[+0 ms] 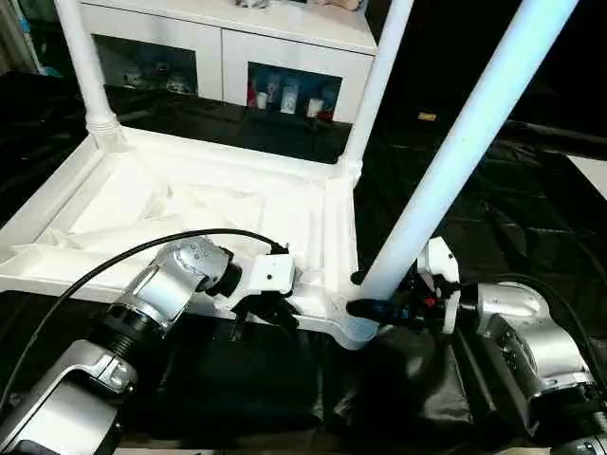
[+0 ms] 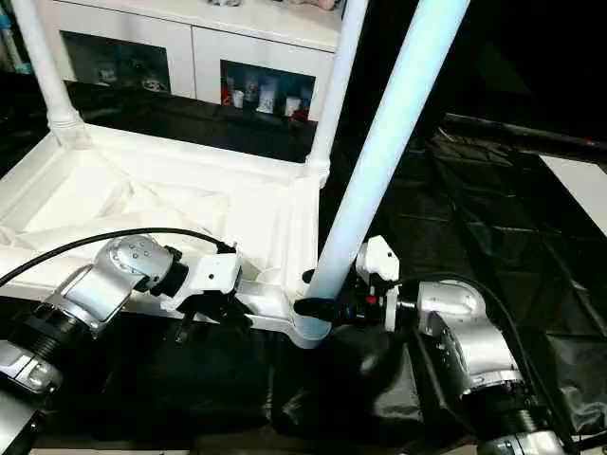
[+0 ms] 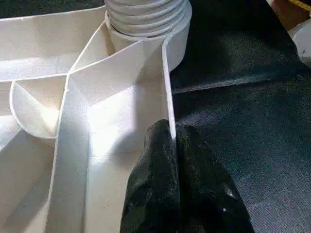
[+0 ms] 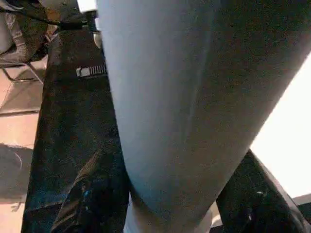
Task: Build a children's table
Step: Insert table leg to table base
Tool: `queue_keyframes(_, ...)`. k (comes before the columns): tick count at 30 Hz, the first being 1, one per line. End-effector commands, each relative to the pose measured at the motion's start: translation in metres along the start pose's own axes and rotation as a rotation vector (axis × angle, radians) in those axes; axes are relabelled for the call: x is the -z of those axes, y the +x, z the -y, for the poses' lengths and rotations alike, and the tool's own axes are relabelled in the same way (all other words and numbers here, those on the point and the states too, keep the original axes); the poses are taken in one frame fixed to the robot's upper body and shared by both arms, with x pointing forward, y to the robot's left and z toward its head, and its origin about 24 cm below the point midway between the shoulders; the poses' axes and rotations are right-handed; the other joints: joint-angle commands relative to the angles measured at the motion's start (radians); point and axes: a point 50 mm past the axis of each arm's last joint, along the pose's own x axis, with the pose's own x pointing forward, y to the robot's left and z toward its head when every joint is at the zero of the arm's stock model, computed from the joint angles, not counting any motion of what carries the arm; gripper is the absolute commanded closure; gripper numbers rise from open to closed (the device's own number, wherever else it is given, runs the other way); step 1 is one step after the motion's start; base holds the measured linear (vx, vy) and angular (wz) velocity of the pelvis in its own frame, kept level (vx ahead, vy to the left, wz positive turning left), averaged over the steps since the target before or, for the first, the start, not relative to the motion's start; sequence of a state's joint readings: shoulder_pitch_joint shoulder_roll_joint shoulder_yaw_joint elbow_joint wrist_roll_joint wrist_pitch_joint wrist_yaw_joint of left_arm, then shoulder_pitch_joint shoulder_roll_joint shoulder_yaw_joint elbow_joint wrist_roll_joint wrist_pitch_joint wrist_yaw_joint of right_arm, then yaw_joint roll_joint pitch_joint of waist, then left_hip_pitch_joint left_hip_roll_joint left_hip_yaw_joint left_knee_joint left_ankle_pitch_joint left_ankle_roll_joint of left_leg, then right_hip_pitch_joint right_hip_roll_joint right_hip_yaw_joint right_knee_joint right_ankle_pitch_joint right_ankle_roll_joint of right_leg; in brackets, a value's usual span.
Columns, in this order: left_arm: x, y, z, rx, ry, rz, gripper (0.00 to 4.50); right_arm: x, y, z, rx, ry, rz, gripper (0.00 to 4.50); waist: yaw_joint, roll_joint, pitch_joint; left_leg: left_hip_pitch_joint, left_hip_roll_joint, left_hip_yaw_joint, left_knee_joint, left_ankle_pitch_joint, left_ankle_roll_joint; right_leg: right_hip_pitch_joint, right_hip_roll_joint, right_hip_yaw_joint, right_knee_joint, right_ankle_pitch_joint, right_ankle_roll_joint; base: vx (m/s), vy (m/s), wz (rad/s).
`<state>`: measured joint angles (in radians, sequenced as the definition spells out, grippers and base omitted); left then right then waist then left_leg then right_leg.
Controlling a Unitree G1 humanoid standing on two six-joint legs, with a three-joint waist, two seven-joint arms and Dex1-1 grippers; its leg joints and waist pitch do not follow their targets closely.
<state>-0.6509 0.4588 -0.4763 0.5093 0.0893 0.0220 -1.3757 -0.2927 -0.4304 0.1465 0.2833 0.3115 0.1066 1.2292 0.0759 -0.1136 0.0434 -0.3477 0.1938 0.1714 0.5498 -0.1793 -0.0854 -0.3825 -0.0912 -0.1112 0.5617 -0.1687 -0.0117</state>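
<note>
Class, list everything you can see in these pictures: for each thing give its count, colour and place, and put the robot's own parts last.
Tabletop: one, white, upside down on the black sheet, ribbed underside up.
Legs: three, white; two stand in the far corner sockets, one leans in the near right socket.
Sheet: one, black, under the tabletop.
Cabinet: one, white with glass doors, behind the tabletop, small items inside.
Left gripper: black fingers shut on the tabletop's near rim.
Right gripper: black fingers around the leaning leg's base.
Forearms: two, silver, at the near edge.
</note>
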Motion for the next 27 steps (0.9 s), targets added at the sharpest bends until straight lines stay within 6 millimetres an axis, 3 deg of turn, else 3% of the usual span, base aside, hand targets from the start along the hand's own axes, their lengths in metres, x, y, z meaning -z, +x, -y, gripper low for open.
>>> queue_keyframes(1, -0.013, 0.001, -0.002, 0.069, 0.081, -0.005, 4.50, 0.060, -0.002, -0.022, -0.040, 0.192, -0.233, 2.66, 0.001, 0.029, -0.033, 0.007, 0.057, -0.015, -0.073, -0.332, 0.002, 0.030, -0.073, 0.063, -0.058, -0.292, -0.185, 0.000, 0.000, 0.00)
queue_keyframes(6, -0.013, 0.000, -0.004, 0.050, 0.079, -0.005, 4.50, 0.062, 0.000, -0.013, 0.083, 0.194, -0.186, 2.66, 0.002, 0.028, -0.032, 0.007, 0.056, -0.016, -0.074, -0.343, -0.001, 0.030, -0.073, 0.063, -0.060, -0.309, -0.180, 0.000, 0.000, 0.00)
queue_keyframes(8, -0.012, 0.001, -0.005, 0.038, 0.067, 0.001, 4.50, 0.060, 0.000, -0.001, 0.233, 0.238, -0.100, 2.66, -0.003, 0.032, -0.029, 0.007, 0.055, -0.019, -0.077, -0.388, -0.011, 0.025, -0.077, 0.063, -0.068, -0.377, -0.169, 0.000, 0.000, 0.00)
queue_keyframes(10, -0.012, 0.001, -0.006, 0.018, 0.049, 0.001, 4.50, 0.059, -0.002, 0.006, 0.334, 0.283, -0.030, 2.66, -0.012, 0.035, -0.025, 0.013, 0.053, -0.031, -0.080, -0.476, -0.032, 0.023, -0.079, 0.056, -0.083, -0.528, -0.123, 0.000, 0.000, 0.00)
queue_keyframes(11, -0.012, 0.001, -0.006, 0.014, 0.042, 0.001, 4.50, 0.059, -0.003, 0.006, 0.348, 0.291, -0.019, 2.66, -0.015, 0.033, -0.025, 0.020, 0.053, -0.031, -0.078, -0.494, -0.031, 0.017, -0.080, 0.057, -0.089, -0.555, -0.113, 0.000, 0.000, 0.00)
queue_keyframes(14, -0.013, 0.002, -0.007, -0.012, 0.002, 0.016, 4.50, 0.060, -0.005, 0.006, 0.394, 0.322, 0.015, 2.66, -0.019, 0.037, -0.020, 0.021, 0.053, -0.034, -0.079, -0.522, -0.025, 0.014, -0.080, 0.054, -0.099, -0.609, -0.092, -0.019, 0.004, -0.01)
queue_keyframes(21, -0.011, 0.005, -0.008, -0.078, -0.099, 0.022, 4.50, 0.068, -0.007, 0.000, 0.453, 0.358, 0.034, 2.66, -0.018, 0.041, -0.019, 0.019, 0.054, -0.035, -0.080, -0.523, -0.017, 0.011, -0.082, 0.057, -0.099, -0.597, -0.101, 0.000, 0.000, 0.00)
queue_keyframes(27, -0.012, 0.008, -0.005, -0.104, -0.108, 0.050, 4.50, 0.056, -0.014, -0.001, 0.470, 0.367, 0.137, 2.66, -0.016, 0.036, -0.023, 0.014, 0.057, -0.032, -0.081, -0.482, -0.009, 0.014, -0.081, 0.060, -0.093, -0.549, -0.113, 0.000, 0.000, 0.00)
